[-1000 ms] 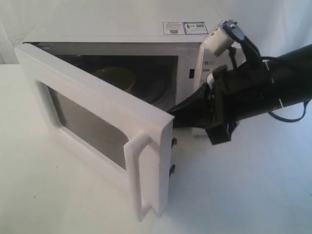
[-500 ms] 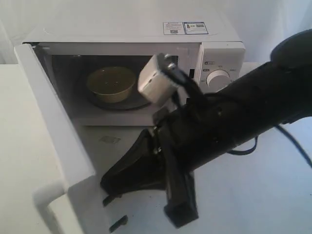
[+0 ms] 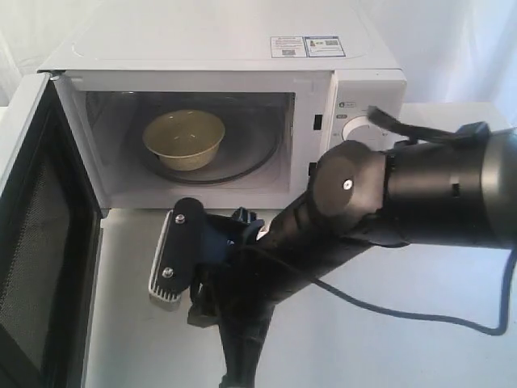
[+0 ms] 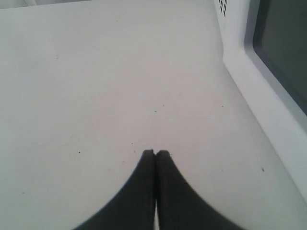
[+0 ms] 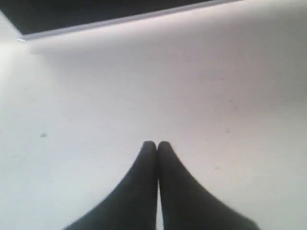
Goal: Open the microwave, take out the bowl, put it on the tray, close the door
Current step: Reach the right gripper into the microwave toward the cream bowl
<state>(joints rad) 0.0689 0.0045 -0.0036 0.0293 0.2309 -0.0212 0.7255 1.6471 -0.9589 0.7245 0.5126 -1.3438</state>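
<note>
Both pressed together and empty on my feeds, the left pincer (image 4: 155, 152) and the right pincer (image 5: 156, 143) hang over the white surface (image 4: 96, 96), while the bowl (image 3: 184, 137) sits inside the microwave (image 3: 210, 48), whose door (image 3: 32, 242) stands swung wide open.

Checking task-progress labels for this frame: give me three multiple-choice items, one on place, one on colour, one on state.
1. The bowl sits: A atop the microwave; B inside it; C in front of it.
2. The bowl is: A pale yellow; B blue; C red.
3. The door is: A shut; B barely ajar; C swung wide open.
Answers: 1 B, it shows within the cavity; 2 A, its glaze reads cream-yellow; 3 C, the mesh inner face shows at the exterior view's left.
</note>
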